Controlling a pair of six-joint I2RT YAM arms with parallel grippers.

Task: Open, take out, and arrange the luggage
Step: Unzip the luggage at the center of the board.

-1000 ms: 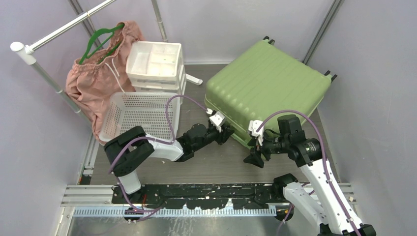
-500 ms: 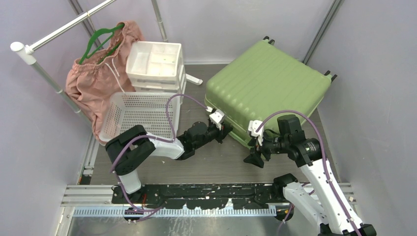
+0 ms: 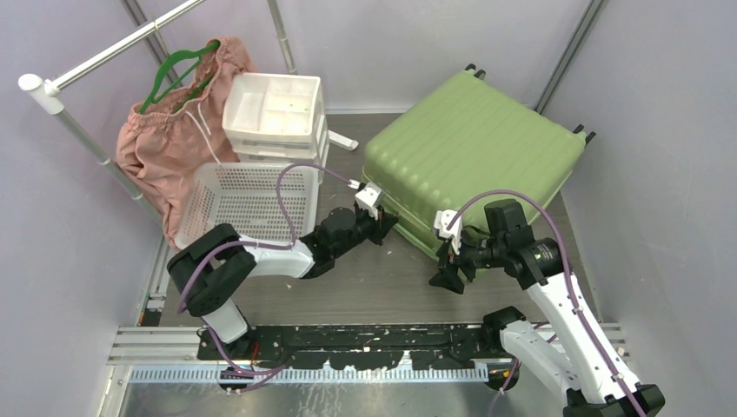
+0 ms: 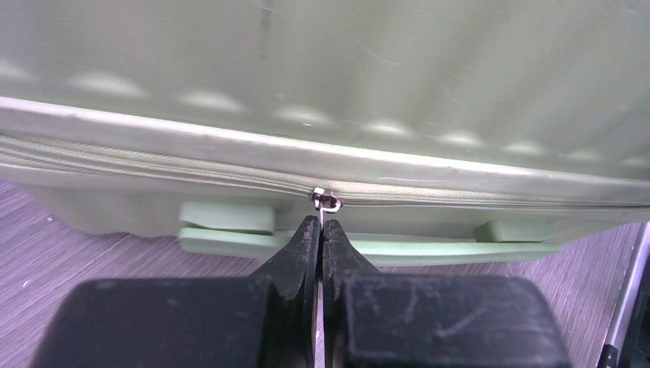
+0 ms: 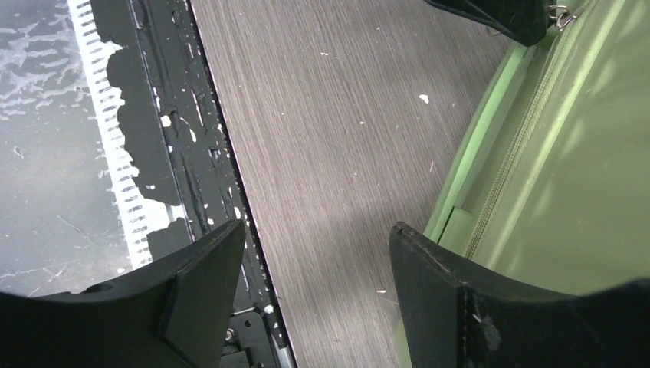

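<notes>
The luggage (image 3: 474,148) is a light-green ribbed hard-shell suitcase lying flat and closed at the back right. Its zip line runs across the left wrist view, with the metal zipper slider (image 4: 326,201) just above my fingertips. My left gripper (image 3: 384,228) (image 4: 320,224) is shut on the thin zipper pull at the luggage's near-left side. My right gripper (image 3: 447,278) (image 5: 318,230) stands open over the wood floor beside the luggage's (image 5: 567,153) near edge, holding nothing. The left gripper's black fingers (image 5: 506,15) show at the top of the right wrist view.
A white perforated basket (image 3: 248,204) sits left of the luggage, with a white drawer unit (image 3: 276,113) behind it. A pink garment (image 3: 169,143) hangs on a green hanger from the metal rail (image 3: 96,61). The black base rail (image 3: 348,339) runs along the near edge.
My left gripper has shut on the zipper pull and shifted left along the luggage's edge. The right gripper has drifted slightly left, still open.
</notes>
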